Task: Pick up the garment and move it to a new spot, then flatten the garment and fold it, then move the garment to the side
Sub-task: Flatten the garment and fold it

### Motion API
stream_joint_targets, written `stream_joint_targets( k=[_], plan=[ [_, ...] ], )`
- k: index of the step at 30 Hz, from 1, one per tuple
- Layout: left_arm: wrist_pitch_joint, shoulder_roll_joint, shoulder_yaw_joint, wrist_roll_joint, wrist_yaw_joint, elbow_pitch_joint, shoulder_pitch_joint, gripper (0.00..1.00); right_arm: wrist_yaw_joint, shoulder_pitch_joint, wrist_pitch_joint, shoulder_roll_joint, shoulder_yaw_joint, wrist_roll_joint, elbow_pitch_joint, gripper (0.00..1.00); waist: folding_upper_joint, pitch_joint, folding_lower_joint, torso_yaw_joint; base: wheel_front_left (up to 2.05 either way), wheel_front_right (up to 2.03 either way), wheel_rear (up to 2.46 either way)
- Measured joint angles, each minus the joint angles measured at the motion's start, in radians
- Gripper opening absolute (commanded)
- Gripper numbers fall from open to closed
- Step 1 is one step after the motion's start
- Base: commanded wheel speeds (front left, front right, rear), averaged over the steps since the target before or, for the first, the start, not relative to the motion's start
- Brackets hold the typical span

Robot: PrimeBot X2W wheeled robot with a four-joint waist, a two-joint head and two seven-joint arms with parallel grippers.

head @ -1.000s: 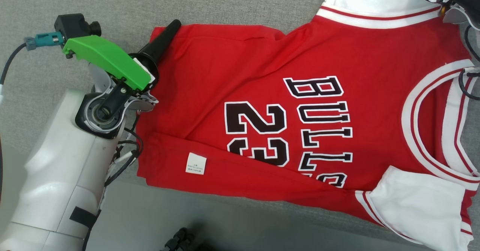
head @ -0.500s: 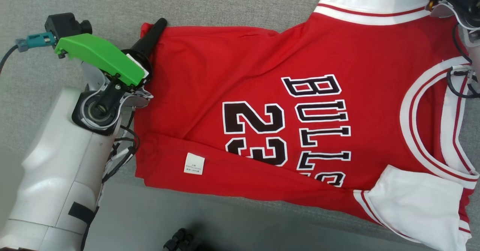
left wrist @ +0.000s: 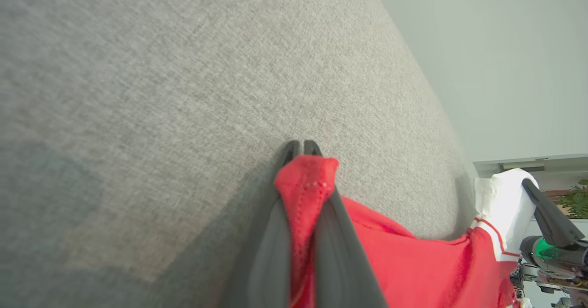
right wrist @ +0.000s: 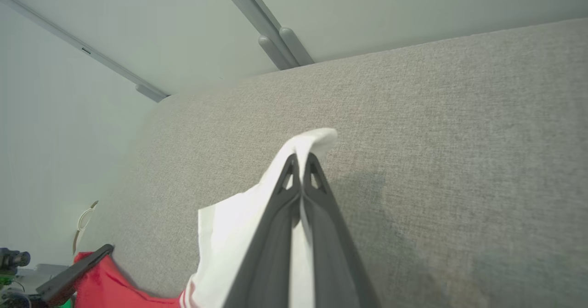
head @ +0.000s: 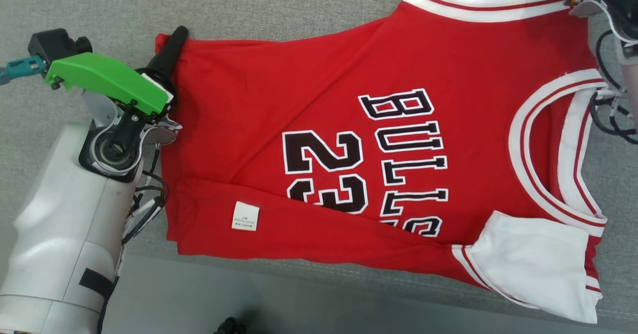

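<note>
Red garment [head: 279, 89] gripped at both ends.
Left tool [left wrist: 301, 148], fingers pressed together, pinches a red hem corner; right tool [right wrist: 301, 161] likewise pinches white sleeve fabric.

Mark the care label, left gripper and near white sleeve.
care label [head: 245, 216], head view, centre of the tag.
left gripper [left wrist: 301, 147], left wrist view, between its fingertips.
near white sleeve [head: 528, 264], head view, middle of its cloth.
</note>
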Motion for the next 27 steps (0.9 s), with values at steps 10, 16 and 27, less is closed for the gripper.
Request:
stream_joint_targets(
  k=[10, 16, 27],
  plan=[
    [-0.029, 0.018, 0.011, 0.007, -0.004, 0.022, 0.004, 0.0, 0.051, 0.072, -0.032, 0.053, 0.001, 0.062, -0.068, 0.0, 0.0, -0.032, 0.0, -0.038, 0.0, 0.0, 0.0],
    [-0.038, 0.024, 0.01, 0.007, -0.006, 0.024, 0.04, 0.04, 0.075, 0.129, -0.052, 0.055, -0.004, 0.086, -0.117, 0.0, 0.0, -0.061, 0.0, -0.052, 0.0, 0.0, 0.0],
    [-0.082, 0.048, 0.031, -0.003, -0.013, 0.015, 0.139, 0.03, 0.09, 0.327, -0.081, 0.072, -0.014, 0.149, -0.216, 0.0, 0.0, -0.141, 0.0, -0.08, 0.0, 0.0, 0.0]
  ],
)
